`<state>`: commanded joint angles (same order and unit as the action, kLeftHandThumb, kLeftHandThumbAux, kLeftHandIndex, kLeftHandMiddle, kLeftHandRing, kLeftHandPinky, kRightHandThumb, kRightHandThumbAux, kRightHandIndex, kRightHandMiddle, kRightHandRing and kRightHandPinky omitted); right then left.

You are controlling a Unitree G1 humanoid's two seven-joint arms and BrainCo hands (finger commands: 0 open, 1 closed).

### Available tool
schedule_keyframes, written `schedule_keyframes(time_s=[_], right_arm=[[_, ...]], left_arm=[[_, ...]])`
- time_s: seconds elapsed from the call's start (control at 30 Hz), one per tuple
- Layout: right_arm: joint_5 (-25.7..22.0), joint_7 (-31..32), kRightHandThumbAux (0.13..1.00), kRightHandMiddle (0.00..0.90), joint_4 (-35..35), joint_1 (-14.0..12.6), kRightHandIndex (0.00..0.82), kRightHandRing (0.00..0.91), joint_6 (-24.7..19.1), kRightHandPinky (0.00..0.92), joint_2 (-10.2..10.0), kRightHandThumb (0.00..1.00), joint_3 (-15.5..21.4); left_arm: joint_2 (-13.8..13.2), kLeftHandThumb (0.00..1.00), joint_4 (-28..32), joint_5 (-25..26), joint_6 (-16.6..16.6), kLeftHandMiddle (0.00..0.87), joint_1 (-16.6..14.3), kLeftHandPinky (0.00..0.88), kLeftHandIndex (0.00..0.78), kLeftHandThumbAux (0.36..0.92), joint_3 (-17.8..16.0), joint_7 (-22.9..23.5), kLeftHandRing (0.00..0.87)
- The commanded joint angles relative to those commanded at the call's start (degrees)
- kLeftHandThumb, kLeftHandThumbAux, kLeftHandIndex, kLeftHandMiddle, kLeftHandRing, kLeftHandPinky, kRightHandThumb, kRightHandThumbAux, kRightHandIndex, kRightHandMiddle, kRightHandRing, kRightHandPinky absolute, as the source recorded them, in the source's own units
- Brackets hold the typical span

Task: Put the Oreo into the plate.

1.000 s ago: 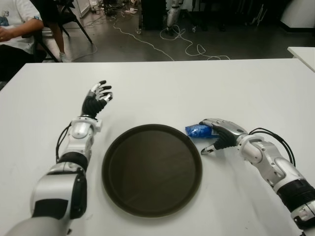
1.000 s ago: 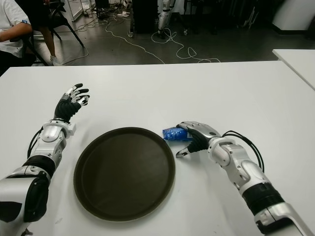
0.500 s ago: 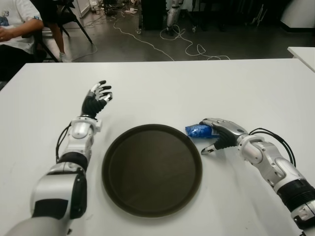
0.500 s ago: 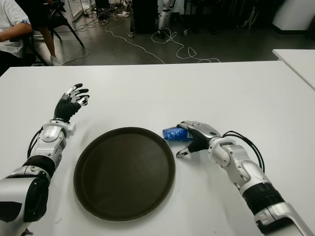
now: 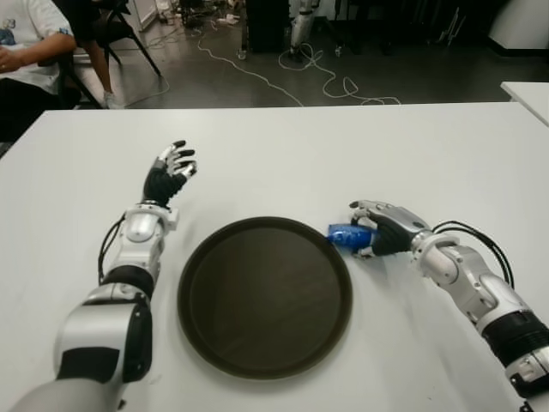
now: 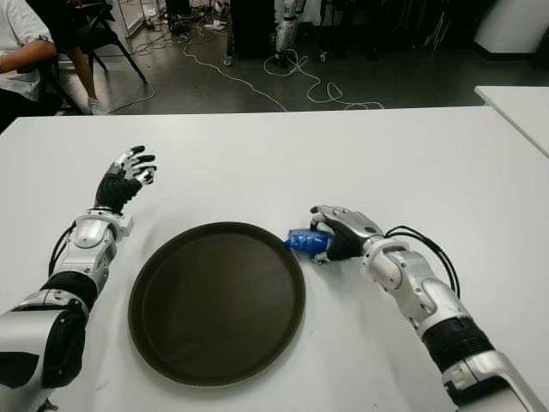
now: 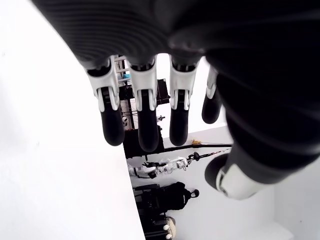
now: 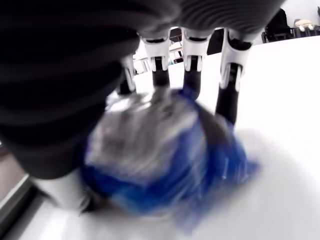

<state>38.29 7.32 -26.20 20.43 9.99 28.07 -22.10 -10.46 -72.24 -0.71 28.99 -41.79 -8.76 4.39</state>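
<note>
Eye views: blue Oreo packet (image 5: 346, 233), right of centre, at the dark plate's (image 5: 264, 294) right rim on the white table (image 5: 283, 154). My right hand (image 5: 382, 232) wraps it. My left hand (image 5: 169, 172), upper left, fingers spread, empty.

Right wrist view: fingers (image 8: 229, 100) curled over the packet's crinkly foil. I judge it light, slippery, crushable; grip across the middle, gently.

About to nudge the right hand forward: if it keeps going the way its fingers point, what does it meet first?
Probably the plate: the right hand, closed on the Oreo, points toward its near rim, with the pack's tip about at the edge. Whether it clears the rim is unclear.
</note>
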Motion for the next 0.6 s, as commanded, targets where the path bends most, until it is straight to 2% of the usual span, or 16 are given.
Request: schedule_keyframes(time_s=[0.13, 0.37, 0.6], right_arm=[[0.6, 0.0, 0.734, 0.599, 0.3, 0.0, 0.423, 0.594, -0.9, 0.560, 0.0, 0.676, -0.2], [1.4, -1.1, 0.734, 0.618, 0.6, 0.0, 0.424, 0.613, -1.2, 0.579, 0.2, 0.686, -0.5], [1.4, -2.6, 0.734, 0.619, 0.3, -0.1, 0.425, 0.615, -0.3, 0.585, 0.1, 0.687, -0.5]], left_arm=[[0.1, 0.187, 0.0, 0.2, 0.0, 0.220, 0.0, 0.239, 0.134, 0.700, -0.2, 0.2, 0.220], [0.1, 0.181, 0.0, 0.3, -0.1, 0.216, 0.1, 0.232, 0.131, 0.680, -0.4, 0.3, 0.216], [0.1, 0.196, 0.1, 0.0, 0.3, 0.213, 0.1, 0.231, 0.129, 0.696, -0.4, 0.2, 0.210]])
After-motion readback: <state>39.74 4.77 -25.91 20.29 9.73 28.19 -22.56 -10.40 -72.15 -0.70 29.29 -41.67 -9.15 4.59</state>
